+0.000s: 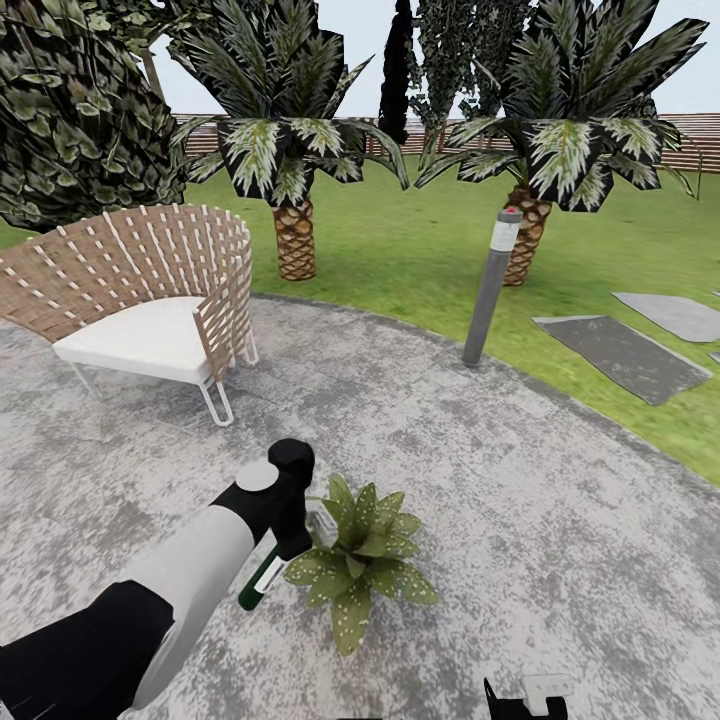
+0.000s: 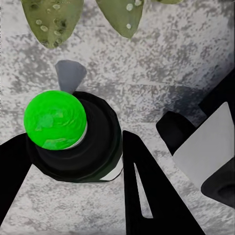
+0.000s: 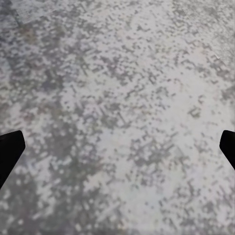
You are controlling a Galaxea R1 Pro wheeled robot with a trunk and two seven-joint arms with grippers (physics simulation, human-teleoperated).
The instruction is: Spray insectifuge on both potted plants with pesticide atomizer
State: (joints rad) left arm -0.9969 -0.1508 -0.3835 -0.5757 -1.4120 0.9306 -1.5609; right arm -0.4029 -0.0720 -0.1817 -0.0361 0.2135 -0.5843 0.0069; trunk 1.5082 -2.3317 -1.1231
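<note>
Green atomizer (image 1: 262, 580) clamped in left gripper (image 1: 285, 545), long axis tilted, head toward speckled potted plant (image 1: 362, 560) just right. Right gripper (image 3: 117, 147) spread apart, idle.

The left arm (image 1: 190, 575) hides the upper part of the pesticide atomizer (image 1: 262, 578). The picture's lower edge cuts off the right gripper (image 1: 528, 700).
</note>
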